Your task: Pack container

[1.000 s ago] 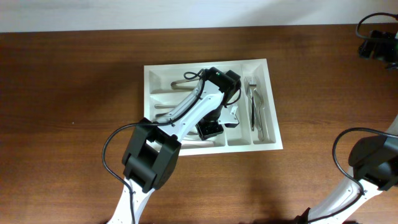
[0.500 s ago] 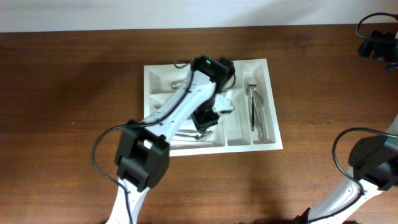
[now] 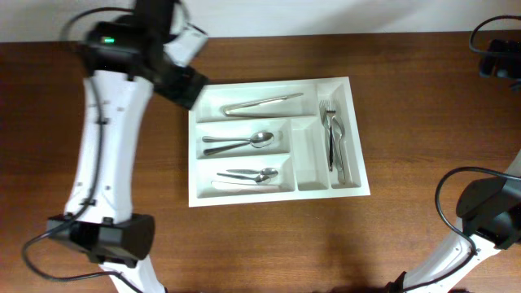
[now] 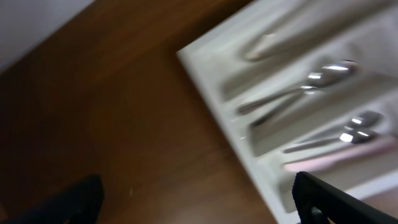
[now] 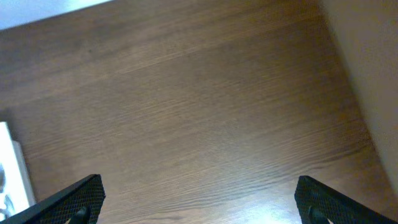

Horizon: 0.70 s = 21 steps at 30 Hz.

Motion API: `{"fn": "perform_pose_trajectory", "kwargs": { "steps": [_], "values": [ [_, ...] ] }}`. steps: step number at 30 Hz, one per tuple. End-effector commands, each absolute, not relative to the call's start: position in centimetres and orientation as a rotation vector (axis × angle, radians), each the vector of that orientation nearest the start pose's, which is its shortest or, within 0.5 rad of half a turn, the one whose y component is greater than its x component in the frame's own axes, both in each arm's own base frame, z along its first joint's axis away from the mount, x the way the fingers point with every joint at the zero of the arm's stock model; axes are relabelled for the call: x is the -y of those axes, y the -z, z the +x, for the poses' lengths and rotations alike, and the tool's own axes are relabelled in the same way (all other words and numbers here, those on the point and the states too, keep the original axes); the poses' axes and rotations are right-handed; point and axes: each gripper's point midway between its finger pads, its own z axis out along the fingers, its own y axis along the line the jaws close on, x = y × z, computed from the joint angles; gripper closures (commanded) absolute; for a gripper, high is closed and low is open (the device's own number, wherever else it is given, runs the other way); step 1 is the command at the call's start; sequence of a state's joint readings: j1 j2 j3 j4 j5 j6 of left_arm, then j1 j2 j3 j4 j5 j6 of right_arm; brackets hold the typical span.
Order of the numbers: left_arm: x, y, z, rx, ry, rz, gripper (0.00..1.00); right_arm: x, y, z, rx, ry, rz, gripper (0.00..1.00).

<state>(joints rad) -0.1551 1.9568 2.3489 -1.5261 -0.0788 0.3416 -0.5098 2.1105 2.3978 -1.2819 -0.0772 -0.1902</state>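
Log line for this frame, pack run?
left hand: open, empty, near container corner | right hand: open, empty, over table | container: cutlery in four compartments, one narrow empty

White arm links [image 3: 106,155] with black joint housings [image 3: 102,236], looped black cables [image 3: 438,197], seemingly a green light [image 3: 106,38]

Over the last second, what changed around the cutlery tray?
The left end effector lifted off the middle of the tray and swung away past its far-left corner, open and empty, uncovering the spoons in the near compartment. The tray, forks and right end effector stayed put.
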Motion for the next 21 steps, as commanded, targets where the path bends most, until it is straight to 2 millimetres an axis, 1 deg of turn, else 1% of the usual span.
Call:
{"fn": "perform_pose_trajectory", "kwargs": {
  "steps": [1,2,6,8,9,10,12,15,16,18,20,21],
  "values": [
    [-0.2,-28.6,42.1,-2.700,-0.178,0.356,0.01,24.4,-26.3,44.4,-2.553,0.246,0.363,0.01],
    [-2.0,-28.5,41.9,-2.718,-0.184,0.276,0.01,24.4,-26.3,44.4,-2.553,0.246,0.363,0.01],
    [-7.1,-28.5,41.3,-2.737,-0.202,0.031,0.01,24.3,-26.3,44.5,-2.550,0.241,0.362,0.01],
    [-9.4,-28.5,40.9,-2.736,-0.216,-0.054,0.01,24.0,-26.5,44.9,-2.534,0.204,0.346,0.01],
    [-10.4,-28.5,40.7,-2.736,-0.223,-0.090,0.01,23.3,-26.5,45.2,-2.527,0.154,0.330,0.01],
    [-11.4,-28.5,40.4,-2.737,-0.230,-0.122,0.01,22.6,-26.6,45.5,-2.520,0.097,0.311,0.01],
    [-13.0,-28.5,39.8,-2.744,-0.239,-0.178,0.01,20.1,-27.0,46.4,-2.481,-0.095,0.271,0.01],
    [-14.5,-28.4,39.2,-2.746,-0.249,-0.231,0.01,16.6,-28.3,47.6,-2.395,-0.377,0.276,0.01],
    [-14.8,-28.4,39.1,-2.745,-0.251,-0.241,0.01,15.6,-28.7,47.9,-2.378,-0.424,0.243,0.01],
    [-15.1,-28.4,39.0,-2.744,-0.253,-0.252,0.01,13.8,-28.9,48.6,-2.371,-0.448,0.174,0.01],
    [-15.2,-28.6,39.2,-2.731,-0.257,-0.252,0.01,11.4,-28.9,49.2,-2.379,-0.452,0.064,0.01],
    [-15.2,-28.6,39.3,-2.726,-0.259,-0.252,0.01,9.9,-28.8,49.4,-2.384,-0.457,0.000,0.01]
  ]
}}
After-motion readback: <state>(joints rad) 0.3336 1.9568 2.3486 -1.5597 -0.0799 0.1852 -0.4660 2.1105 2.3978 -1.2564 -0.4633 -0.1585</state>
